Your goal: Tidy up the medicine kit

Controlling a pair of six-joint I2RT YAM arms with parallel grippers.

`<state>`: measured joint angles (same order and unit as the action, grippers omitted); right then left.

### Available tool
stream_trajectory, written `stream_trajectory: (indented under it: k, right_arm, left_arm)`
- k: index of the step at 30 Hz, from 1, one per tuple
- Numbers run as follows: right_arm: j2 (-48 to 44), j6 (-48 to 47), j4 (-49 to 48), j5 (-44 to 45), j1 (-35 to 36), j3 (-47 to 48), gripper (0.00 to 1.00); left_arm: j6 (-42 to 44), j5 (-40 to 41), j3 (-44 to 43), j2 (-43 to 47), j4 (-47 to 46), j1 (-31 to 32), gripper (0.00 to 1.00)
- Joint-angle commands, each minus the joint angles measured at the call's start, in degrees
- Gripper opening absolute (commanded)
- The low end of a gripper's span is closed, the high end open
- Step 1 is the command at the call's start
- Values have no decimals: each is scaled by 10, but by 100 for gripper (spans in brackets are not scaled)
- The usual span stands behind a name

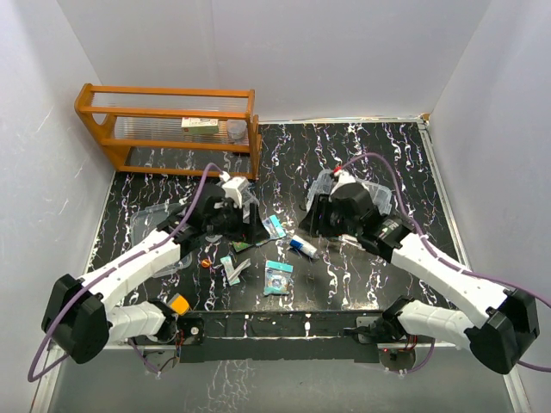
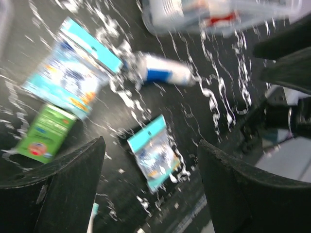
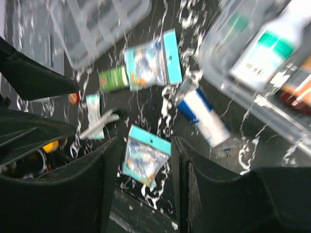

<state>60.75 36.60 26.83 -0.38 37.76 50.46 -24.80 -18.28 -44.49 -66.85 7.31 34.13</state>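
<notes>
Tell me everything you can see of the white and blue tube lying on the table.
The tube is small and white with a blue band, and looks like soft plastic. It lies flat on its side on the black marbled table, in front of the clear box. One end is close to a teal-topped packet, but contact is unclear. Its print is too blurred to read. Neither gripper touches it.

Print on the teal-edged clear sachet [image 2: 154,151] is blurred and unreadable; the right arm hides much of the clear rounded plastic box [image 1: 377,191].
</notes>
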Motion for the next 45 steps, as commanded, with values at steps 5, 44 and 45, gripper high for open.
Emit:
stream_trajectory:
  k: [5, 44, 45]
  right_arm:
    - [-52, 7, -119, -141, 26, -134, 41]
    - [-130, 93, -120, 78, 69, -126, 30]
    - [-141, 95, -112, 96, 69, -118, 30]
  left_arm:
    - [-111, -23, 47, -37, 34, 76, 73]
    - [-77, 8, 89, -60, -57, 118, 0]
    - [-72, 8, 84, -46, -55, 117, 0]
